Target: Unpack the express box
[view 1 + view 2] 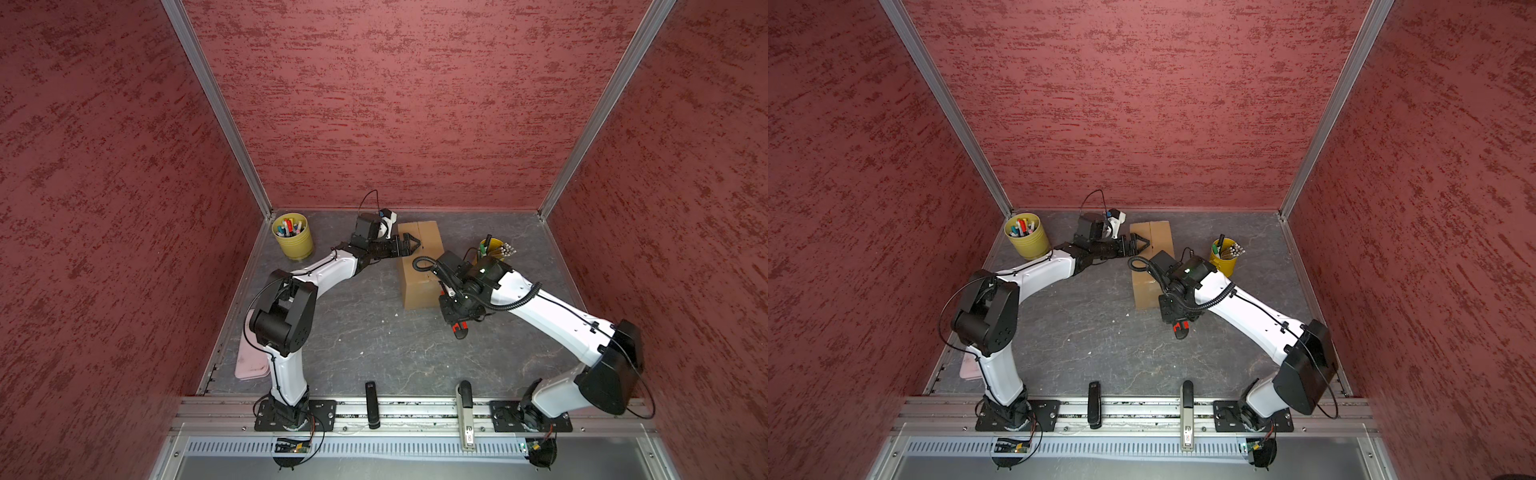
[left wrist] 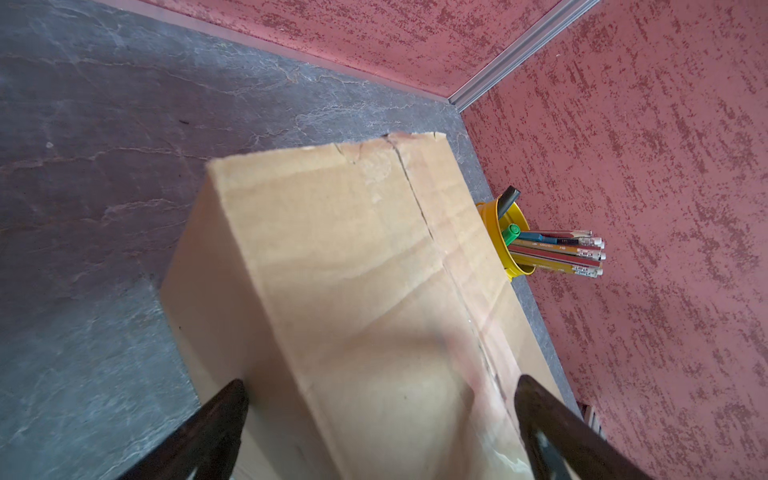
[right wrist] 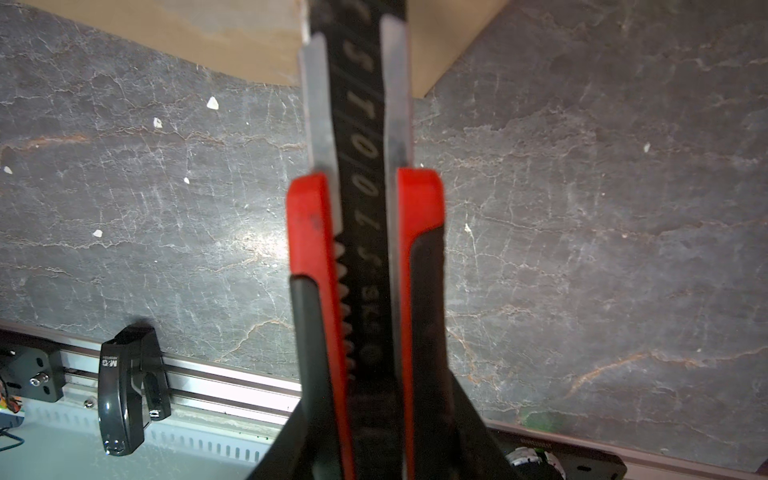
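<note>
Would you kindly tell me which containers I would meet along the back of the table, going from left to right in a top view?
yellow cup of markers → express box → yellow cup of pencils

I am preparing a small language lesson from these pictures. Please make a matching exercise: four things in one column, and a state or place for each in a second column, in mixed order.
Things
1. express box
2. left end effector
3. right end effector
4. pencil cup

States or places
a. shut on a red and black knife
b. stands right of the box in both top views
c. top flaps down
d. open, over the box top

Pairs: 1-c, 2-d, 3-a, 4-b
</note>
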Robot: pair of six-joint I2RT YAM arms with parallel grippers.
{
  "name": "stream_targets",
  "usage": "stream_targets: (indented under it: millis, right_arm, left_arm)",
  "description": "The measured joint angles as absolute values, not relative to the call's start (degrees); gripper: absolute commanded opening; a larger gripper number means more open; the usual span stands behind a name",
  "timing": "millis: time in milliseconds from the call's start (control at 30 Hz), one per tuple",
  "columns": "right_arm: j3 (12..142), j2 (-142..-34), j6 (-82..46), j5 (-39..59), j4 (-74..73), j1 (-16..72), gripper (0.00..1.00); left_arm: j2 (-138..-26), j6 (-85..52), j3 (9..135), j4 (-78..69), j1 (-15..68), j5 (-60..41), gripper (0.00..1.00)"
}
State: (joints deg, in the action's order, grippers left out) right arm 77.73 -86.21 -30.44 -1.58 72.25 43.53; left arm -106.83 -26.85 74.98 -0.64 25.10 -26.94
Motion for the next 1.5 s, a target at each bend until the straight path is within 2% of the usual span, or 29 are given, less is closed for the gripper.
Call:
stream_targets:
  millis: [400,800,1100,1500]
  right_arm:
    - [79.11,-87.66,-29.06,-1.58,71.31,43.4,0.0]
    - [78.61,-87.59,-29.12,-1.69,70.48,43.38,0.0]
    - [78.56,-87.55,-29.08,-1.76,70.32,43.31,0.0]
    - [79.88,-88.75,-28.1,-1.78,70.96,43.33,0.0]
  left_arm:
    - [-106.04,-29.63,73.03,-0.51,25.36,-26.89,1.0]
    - [-95.02,-32.88,66.37,0.71,25.85,-26.83,1.0]
    - [-94.74,-39.46,61.78,-1.58,30.61,-24.32,1.0]
    - [-94.7,-43.35,61.69,-3.97,32.18,-19.92,1.0]
